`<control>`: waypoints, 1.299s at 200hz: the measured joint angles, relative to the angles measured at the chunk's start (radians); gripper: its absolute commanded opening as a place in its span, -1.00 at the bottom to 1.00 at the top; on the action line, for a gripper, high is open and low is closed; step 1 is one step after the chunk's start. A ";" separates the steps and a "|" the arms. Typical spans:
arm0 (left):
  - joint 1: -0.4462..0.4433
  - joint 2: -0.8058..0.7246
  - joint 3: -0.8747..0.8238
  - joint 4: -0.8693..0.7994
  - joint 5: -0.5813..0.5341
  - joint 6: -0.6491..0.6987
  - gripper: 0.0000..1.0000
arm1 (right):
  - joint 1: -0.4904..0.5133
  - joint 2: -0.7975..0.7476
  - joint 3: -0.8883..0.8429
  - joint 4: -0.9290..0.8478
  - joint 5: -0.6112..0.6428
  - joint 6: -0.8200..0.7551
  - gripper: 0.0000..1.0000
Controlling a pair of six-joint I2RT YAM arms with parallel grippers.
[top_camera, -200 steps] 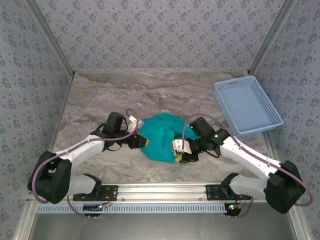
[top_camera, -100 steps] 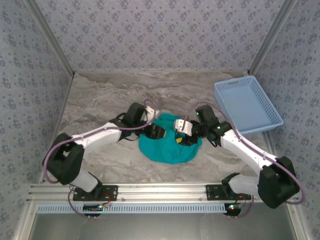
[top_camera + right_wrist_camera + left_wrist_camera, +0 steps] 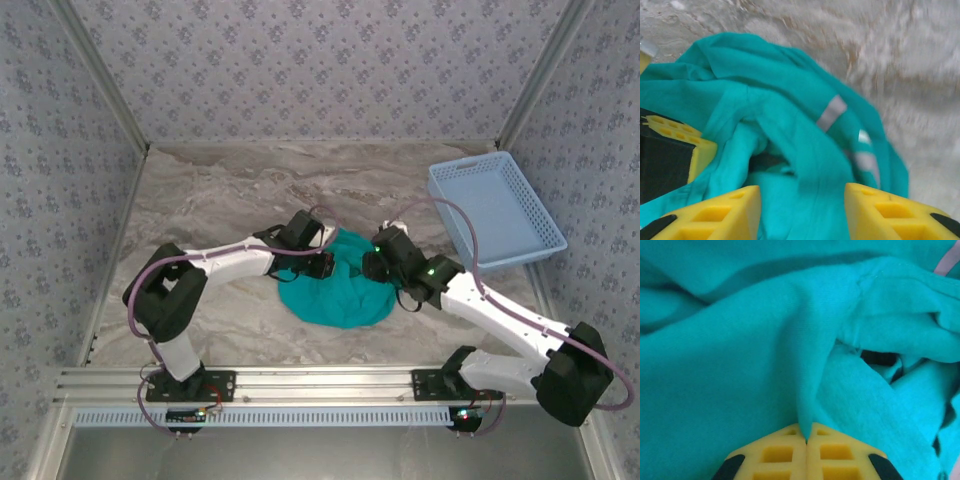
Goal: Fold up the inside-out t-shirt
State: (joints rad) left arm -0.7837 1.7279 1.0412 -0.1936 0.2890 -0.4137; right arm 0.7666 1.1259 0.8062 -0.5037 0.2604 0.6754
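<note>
**Item 1. T-shirt** (image 3: 335, 298). Teal cloth, lying bunched in 1 rounded heap on the marbled surface (image 3: 220, 190). It is sitting near the middle, closer to the near edge than the far one. The far rim of the heap is lying under the ends of the 2 arms, which are meeting over it from either side.

**Item 2. Left fingers** (image 3: 775, 454). Yellow, pressing together and pinching 1 raised ridge of t-shirt cloth. The ridge is running up and away from the seam between them. Looser folds are lying on both sides, with a dark hollow to the right. In the right wrist view, 1 of these fingers is resting against the left part of the heap.

**Item 3. Right fingers** (image 3: 715, 212). Yellow, standing spread apart. Rumpled folds of the t-shirt are lying in the gap between them and beyond their tips. Cannot tell whether the tips are touching the cloth.

**Item 4. Basket** (image 3: 495, 210). Light blue mesh, sitting at the right far side of the surface, well apart from the t-shirt.
</note>
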 measured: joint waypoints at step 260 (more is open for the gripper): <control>0.135 -0.201 -0.285 0.066 0.267 0.045 -0.08 | 0.036 0.027 -0.143 -0.192 -0.034 0.275 -1.00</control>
State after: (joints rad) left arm -0.6487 1.5265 0.7559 -0.1280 0.5556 -0.3683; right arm 0.8028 1.1534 0.6632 -0.6956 0.2260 0.9501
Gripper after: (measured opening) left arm 0.453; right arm 0.059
